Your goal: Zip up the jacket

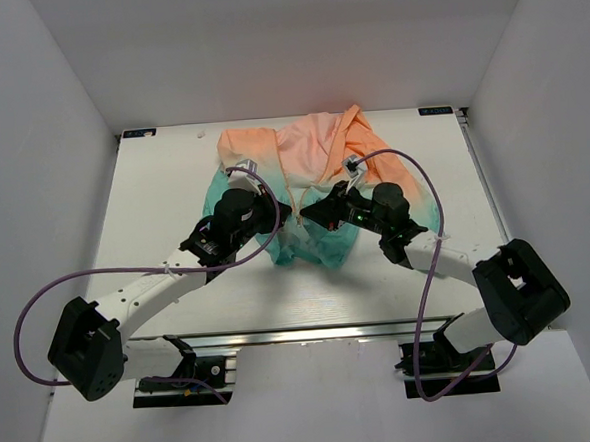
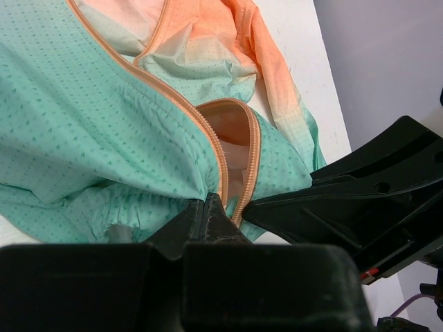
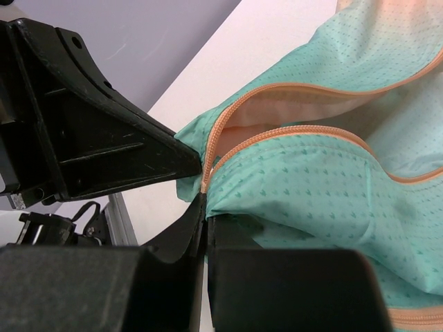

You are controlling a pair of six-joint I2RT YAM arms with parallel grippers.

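I am viewing the jacket (image 1: 312,170) lying on the worktop (image 1: 173,188), hood far and teal hem toward the arm bases, with its zipper (image 2: 181,99) standing open. I am holding the left end effector (image 2: 211,204) and the right end effector (image 3: 204,197) each clamped on the hem at the zipper's foot, apparently aligning both tracks for engagement.
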